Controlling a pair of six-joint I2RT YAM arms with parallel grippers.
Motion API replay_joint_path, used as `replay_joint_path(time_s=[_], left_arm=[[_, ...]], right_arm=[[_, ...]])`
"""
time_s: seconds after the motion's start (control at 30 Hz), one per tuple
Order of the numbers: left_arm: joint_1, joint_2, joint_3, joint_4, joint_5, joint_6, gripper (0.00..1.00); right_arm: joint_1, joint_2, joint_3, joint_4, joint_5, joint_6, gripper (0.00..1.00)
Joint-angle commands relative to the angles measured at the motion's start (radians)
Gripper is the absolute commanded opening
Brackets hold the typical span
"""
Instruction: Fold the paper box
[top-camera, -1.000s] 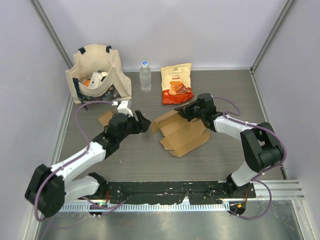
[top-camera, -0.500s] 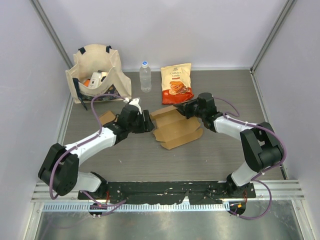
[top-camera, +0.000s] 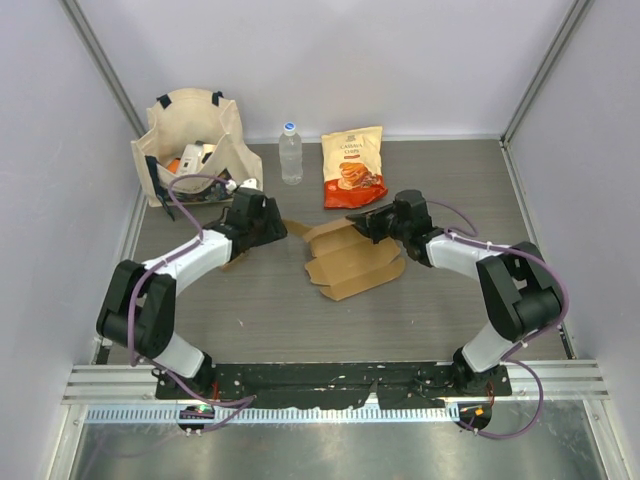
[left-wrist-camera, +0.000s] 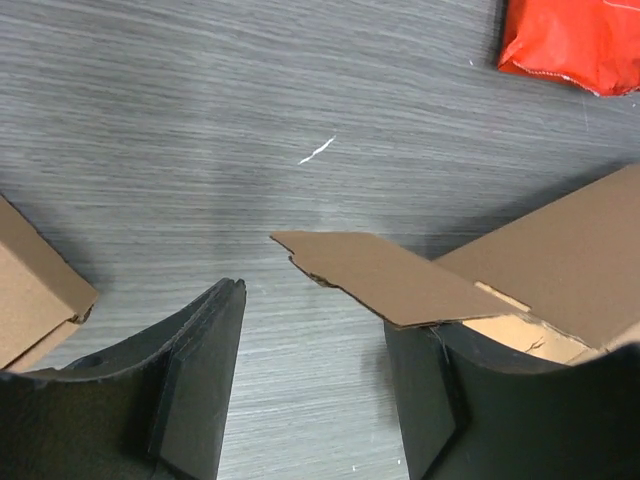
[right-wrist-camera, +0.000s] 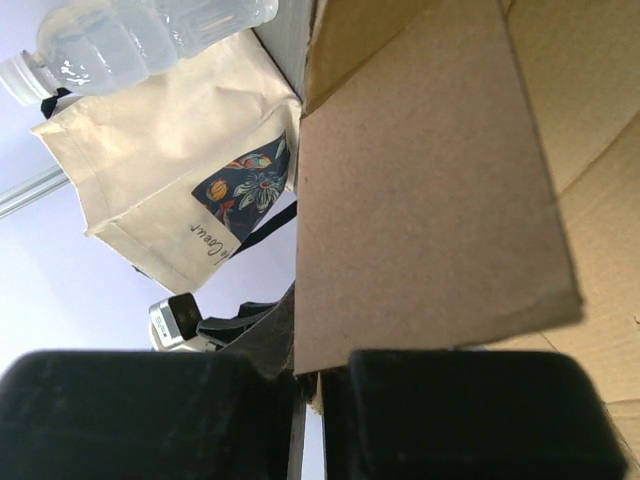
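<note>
- Grey wood-grain desk (top-camera: 450, 180) in a white-walled cell. The box (top-camera: 352, 262) lies between the two end effectors as a brown blank, creased and mostly flat on the desk.
- Right end effector (top-camera: 360, 222): fingers pressed together on the edge of one box panel (right-wrist-camera: 420, 200), pinching it. The panel is lifted off the desk and stands tilted directly above the fingers in the right wrist view.
- Left end effector (left-wrist-camera: 315, 320): fingers (left-wrist-camera: 200, 370) spread, holding nothing.
- The pointed corner of a side flap (left-wrist-camera: 385, 278) sits just ahead of the left end effector, closer to its right-hand finger. The flap seems to run over that fingertip; can't tell if it touches.
- A loose cardboard piece (left-wrist-camera: 35, 300) lies just outside the other finger, not in any grip. Can't tell whether it belongs to the box.
- Beyond both end effectors, nothing touching them: tote bag (top-camera: 190, 150), water bottle (top-camera: 291, 152), snack bag (top-camera: 353, 167).
- Progress, my read: early. One panel is raised and the rest of the blank lies open. No walls standing, no tabs tucked, no closed shape.
- Left to do, as I judge it:
  - close the left end effector on the near flap
  - stand the side walls along the creases
  - fold the ends in
  - tuck the tabs and lid
- Main risk: the blank sliding on the desk, since only one thin edge is held.
</note>
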Motion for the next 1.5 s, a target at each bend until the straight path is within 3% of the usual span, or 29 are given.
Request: replay_joint_path(time_s=[0.0, 0.2, 0.23, 0.27, 0.3, 0.37, 0.53, 0.7, 0.97, 1.13, 1.2, 1.23, 1.33, 1.47], left_arm=[[0.012, -0.052, -0.009, 0.046, 0.115, 0.016, 0.62], [0.005, -0.339, -0.164, 0.124, 0.206, 0.024, 0.55], [0.004, -0.364, -0.174, 0.133, 0.216, 0.03, 0.49], [-0.006, -0.394, -0.18, 0.145, 0.239, 0.04, 0.35], [-0.02, -0.393, -0.175, 0.162, 0.241, 0.056, 0.33], [-0.069, -0.338, -0.123, 0.149, 0.2, 0.108, 0.29], [-0.103, -0.142, 0.088, -0.081, 0.106, 0.125, 0.17], [-0.137, 0.002, 0.187, -0.13, 0.042, 0.131, 0.15], [-0.232, 0.145, 0.29, -0.123, 0.133, 0.106, 0.1], [-0.239, 0.168, 0.279, -0.088, 0.065, 0.109, 0.18], [-0.239, 0.099, 0.245, -0.072, 0.037, 0.116, 0.24], [-0.239, 0.066, 0.192, -0.047, 0.032, 0.116, 0.36], [-0.239, -0.091, 0.064, -0.025, -0.024, 0.084, 0.53], [-0.238, -0.263, -0.068, -0.031, -0.129, 0.041, 0.59]], right_arm=[[0.002, 0.029, -0.004, 0.046, 0.003, -0.015, 0.11], [0.002, 0.081, 0.056, 0.018, 0.013, -0.018, 0.11], [0.002, 0.088, 0.081, 0.003, 0.013, -0.015, 0.11], [0.002, 0.095, 0.094, -0.009, 0.012, -0.02, 0.11], [0.002, 0.108, 0.111, -0.055, 0.01, -0.025, 0.09], [0.0, 0.113, 0.162, -0.121, 0.016, -0.047, 0.09], [0.002, 0.087, 0.162, -0.155, 0.047, -0.049, 0.09], [0.005, 0.087, 0.154, -0.144, 0.041, -0.035, 0.09], [0.01, 0.078, 0.148, -0.101, 0.047, 0.005, 0.08], [0.01, 0.055, 0.093, -0.046, 0.062, 0.026, 0.08], [0.01, 0.052, 0.055, 0.006, 0.072, 0.028, 0.08], [0.01, 0.053, 0.046, 0.015, 0.07, 0.028, 0.08], [0.008, 0.061, 0.024, 0.055, 0.059, 0.04, 0.07], [0.01, 0.058, 0.022, 0.066, 0.067, 0.035, 0.06]])
